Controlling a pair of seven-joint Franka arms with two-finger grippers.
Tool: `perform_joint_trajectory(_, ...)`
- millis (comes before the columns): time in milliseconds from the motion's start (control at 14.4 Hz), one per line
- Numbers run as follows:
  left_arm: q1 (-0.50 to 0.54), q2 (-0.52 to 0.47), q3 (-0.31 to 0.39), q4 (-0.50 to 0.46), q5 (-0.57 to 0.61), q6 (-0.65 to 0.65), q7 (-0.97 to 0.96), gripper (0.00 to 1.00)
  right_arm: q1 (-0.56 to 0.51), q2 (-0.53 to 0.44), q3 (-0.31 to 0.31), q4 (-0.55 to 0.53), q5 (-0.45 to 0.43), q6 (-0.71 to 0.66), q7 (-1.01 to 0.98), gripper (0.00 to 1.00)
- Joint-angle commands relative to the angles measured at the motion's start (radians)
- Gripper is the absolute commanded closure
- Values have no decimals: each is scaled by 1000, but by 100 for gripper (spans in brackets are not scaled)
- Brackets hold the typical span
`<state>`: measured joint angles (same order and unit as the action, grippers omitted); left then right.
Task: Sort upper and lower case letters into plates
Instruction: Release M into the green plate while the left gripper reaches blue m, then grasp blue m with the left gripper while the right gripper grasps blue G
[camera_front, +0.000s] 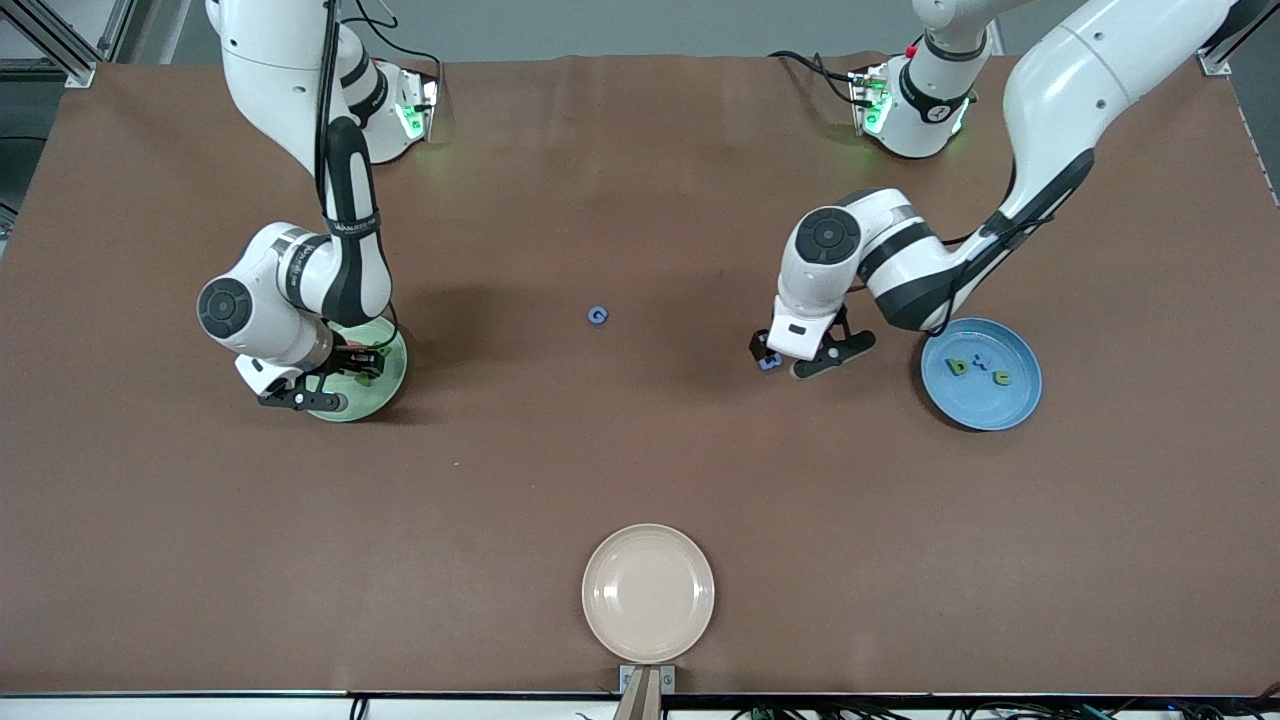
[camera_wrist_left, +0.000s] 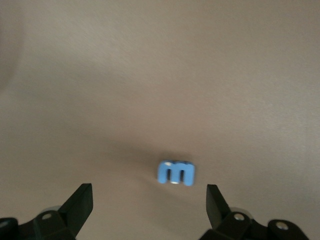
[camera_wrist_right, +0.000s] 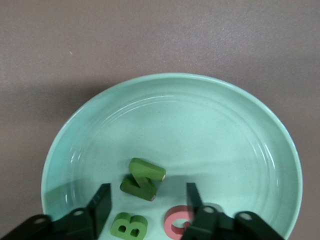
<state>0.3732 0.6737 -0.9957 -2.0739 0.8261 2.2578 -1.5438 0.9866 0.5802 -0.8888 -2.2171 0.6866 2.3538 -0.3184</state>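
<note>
- The left claw (camera_wrist_left: 149, 200), fingers apart, hangs over the small blue lowercase "m" block (camera_wrist_left: 176, 173) on the table (camera_front: 640, 470).
- It looks light and rigid; pinching its flat sides seems best.
- The right claw (camera_wrist_right: 147, 200), fingers apart and empty, is over the mint green plate (camera_wrist_right: 240, 130).

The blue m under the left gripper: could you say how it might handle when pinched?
The m looks like a small solid block, so probably stiff and light. It lies flat on the table, unlikely to roll. The left gripper is open above it.
</note>
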Motion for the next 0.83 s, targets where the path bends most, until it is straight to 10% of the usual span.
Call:
perform_joint_trajectory(0,-13,21,23,14,-15,45,-10,0,16,-63,-5,-3,19,-21,36,0)
perform_joint_trajectory(416,-97,47,117,23,-10,126,-12,0,257,-79,-157,76,7,-214,329,0)
perform_joint_trajectory(763,-123,50,151,21,-13,148,-12,14,501,-65,-160,94,16,-170,752,0)
